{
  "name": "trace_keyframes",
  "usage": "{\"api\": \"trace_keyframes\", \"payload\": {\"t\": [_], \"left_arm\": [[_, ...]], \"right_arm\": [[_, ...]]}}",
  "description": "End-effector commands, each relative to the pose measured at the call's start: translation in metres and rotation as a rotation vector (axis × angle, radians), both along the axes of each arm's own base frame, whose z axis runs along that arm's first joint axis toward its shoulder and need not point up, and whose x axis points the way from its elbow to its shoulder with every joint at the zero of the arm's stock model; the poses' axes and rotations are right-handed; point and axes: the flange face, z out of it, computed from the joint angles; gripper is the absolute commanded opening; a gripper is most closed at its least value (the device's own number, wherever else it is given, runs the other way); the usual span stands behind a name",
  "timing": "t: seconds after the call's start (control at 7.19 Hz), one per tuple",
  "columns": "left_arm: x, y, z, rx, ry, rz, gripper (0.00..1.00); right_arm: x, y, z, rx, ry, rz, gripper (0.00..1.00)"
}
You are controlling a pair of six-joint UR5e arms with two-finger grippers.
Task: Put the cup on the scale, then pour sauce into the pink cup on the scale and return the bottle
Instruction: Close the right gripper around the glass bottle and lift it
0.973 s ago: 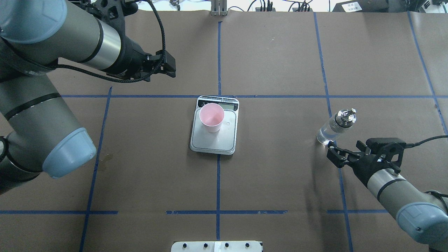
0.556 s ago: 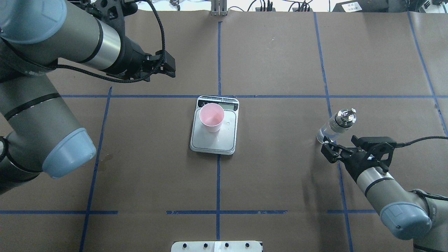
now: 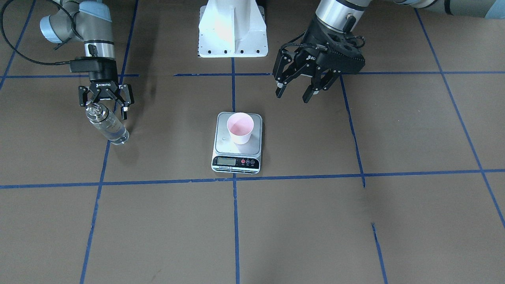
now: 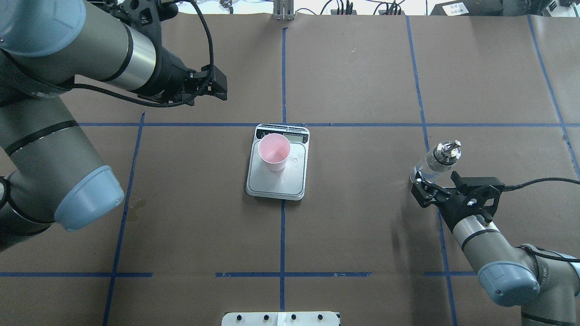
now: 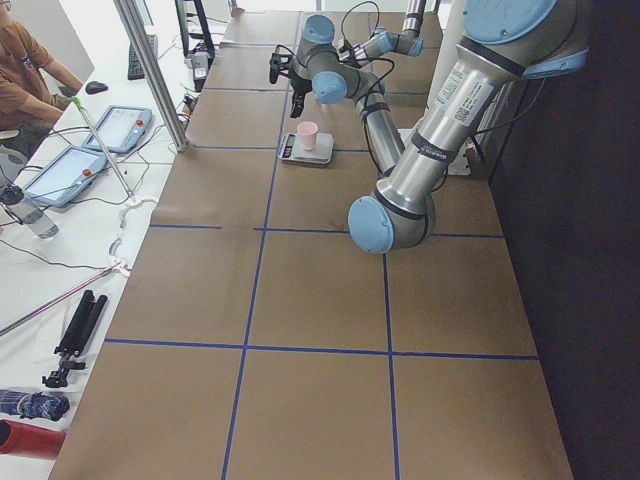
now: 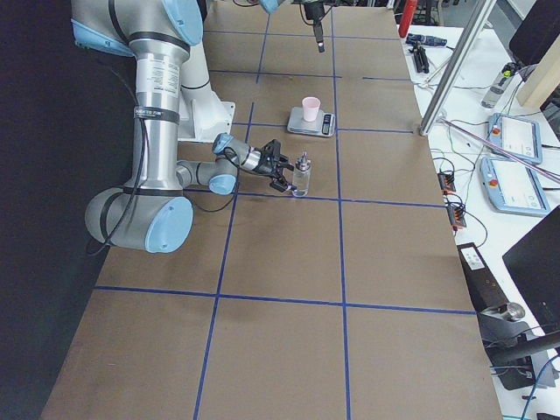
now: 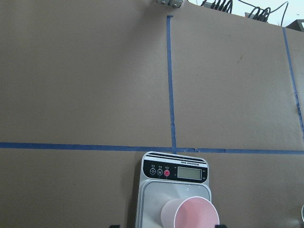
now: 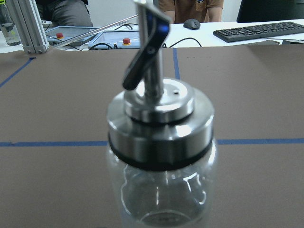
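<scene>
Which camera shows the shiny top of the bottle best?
The right wrist-mounted view: the silver cap and spout of the bottle fill the picture. The front-facing and overhead views show the whole bottle, but small. The exterior right view shows it tiny. I cannot find it in the other two.

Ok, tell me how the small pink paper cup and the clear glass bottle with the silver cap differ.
The small pink paper cup stands on the grey kitchen scale; the clear glass bottle stands on the brown table paper. The cup is opaque and open-topped; the bottle is see-through and capped. The open right gripper is close at the bottle; none is near the cup. Both stand upright.
</scene>
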Motion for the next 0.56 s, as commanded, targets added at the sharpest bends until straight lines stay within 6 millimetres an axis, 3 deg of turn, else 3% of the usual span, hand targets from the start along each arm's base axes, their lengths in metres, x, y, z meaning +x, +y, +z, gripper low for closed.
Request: {"api": "trace_keyframes", "payload": {"t": [0.0,0.42], "left_arm": [[0.0001,0.0,0.0008,-0.001,-0.002,0.001,0.73],[0.0001,-0.0001,0.0017,-0.003,-0.003,0.0,0.73]], "right_arm": [[-0.0033,-0.0014,0.0057,0.007,0.013,0.007,0.93],[-0.012,-0.0025,0.0072,0.012,0.023,0.001,0.92]]}}
